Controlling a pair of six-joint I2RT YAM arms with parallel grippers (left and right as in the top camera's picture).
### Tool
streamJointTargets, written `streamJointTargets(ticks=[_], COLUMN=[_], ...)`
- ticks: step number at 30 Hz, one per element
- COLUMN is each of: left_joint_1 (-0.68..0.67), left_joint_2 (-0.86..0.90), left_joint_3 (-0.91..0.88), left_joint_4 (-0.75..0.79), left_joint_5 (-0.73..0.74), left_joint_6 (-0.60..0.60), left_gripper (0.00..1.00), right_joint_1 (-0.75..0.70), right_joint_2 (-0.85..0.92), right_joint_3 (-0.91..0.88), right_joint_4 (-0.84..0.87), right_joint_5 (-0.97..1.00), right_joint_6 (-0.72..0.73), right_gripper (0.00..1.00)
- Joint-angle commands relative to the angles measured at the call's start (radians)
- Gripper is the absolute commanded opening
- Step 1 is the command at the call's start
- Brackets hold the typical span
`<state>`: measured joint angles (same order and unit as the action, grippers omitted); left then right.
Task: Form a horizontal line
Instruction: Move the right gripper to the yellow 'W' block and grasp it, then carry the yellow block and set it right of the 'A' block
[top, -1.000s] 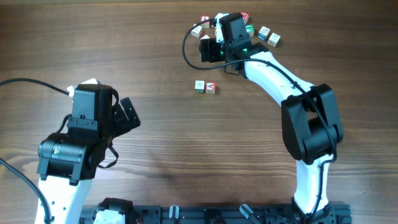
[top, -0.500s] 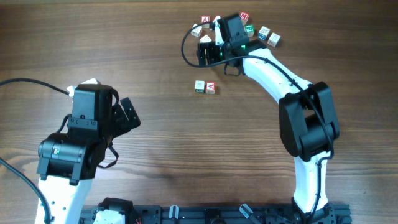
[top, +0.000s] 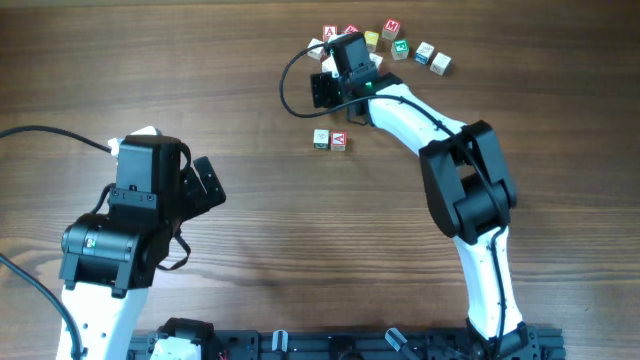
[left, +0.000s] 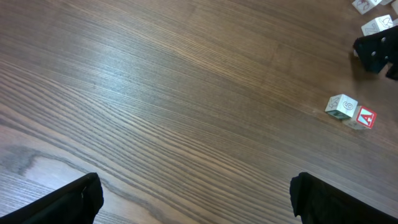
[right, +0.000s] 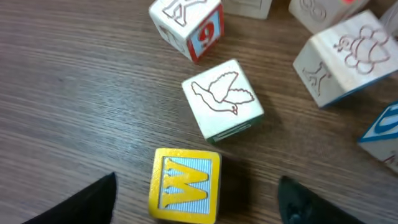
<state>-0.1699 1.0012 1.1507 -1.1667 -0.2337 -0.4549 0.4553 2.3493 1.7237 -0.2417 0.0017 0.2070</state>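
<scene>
The pale cube with green marks and the pale cube with a red letter sit side by side, touching, at the table's middle; both show in the left wrist view. The yellow cube with a W lies flat on the wood between the open fingers of my right gripper, untouched. In the overhead view my right gripper hovers just beyond the pair and hides the yellow cube. My left gripper is open and empty at the left, far from the cubes.
Several other letter cubes lie scattered at the far edge behind the right gripper. In the right wrist view a white bird cube and a red-numbered cube lie just beyond the yellow one. A black cable runs at left.
My right gripper has moved down into the cube cluster, slightly left and toward the front. The left arm and the two paired cubes have not moved.
</scene>
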Motion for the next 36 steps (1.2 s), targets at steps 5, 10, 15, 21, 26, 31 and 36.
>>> streamJointTargets(ticks=[5,10,15,21,26,31,36], left_joint_1=[0.005,0.005,0.005,0.005,0.005,0.005,0.005], left_joint_2=[-0.003,-0.003,-0.003,-0.003,-0.003,-0.003,-0.003], left_joint_3=[-0.001,-0.001,-0.001,-0.001,-0.001,-0.001,-0.001], left_joint_4=[0.002,0.002,0.002,0.002,0.002,0.002,0.002], left_joint_5=[0.006,0.006,0.006,0.006,0.006,0.006,0.006], left_joint_6=[-0.010,-0.010,-0.010,-0.010,-0.010,-0.010,-0.010], left_gripper=[1.00,1.00,1.00,1.00,1.00,1.00,1.00], right_joint_1=[0.002,0.003,0.004,0.004,0.003,0.003,-0.002], right_joint_2=[0.031,0.049,0.051,0.050,0.000,-0.156,-0.233], right_joint_3=[0.016,0.015,0.015,0.016,0.066,0.079,0.076], right_joint_4=[0.035,0.051,0.071,0.069,-0.024,-0.190,-0.481], right_joint_5=[0.016,0.017,0.017,0.020,0.020,0.027,0.114], right_joint_6=[0.003,0.002,-0.001,-0.021,-0.021,-0.023,-0.023], right_gripper=[0.60,0.55,0.47,0.28,0.25,0.27,0.26])
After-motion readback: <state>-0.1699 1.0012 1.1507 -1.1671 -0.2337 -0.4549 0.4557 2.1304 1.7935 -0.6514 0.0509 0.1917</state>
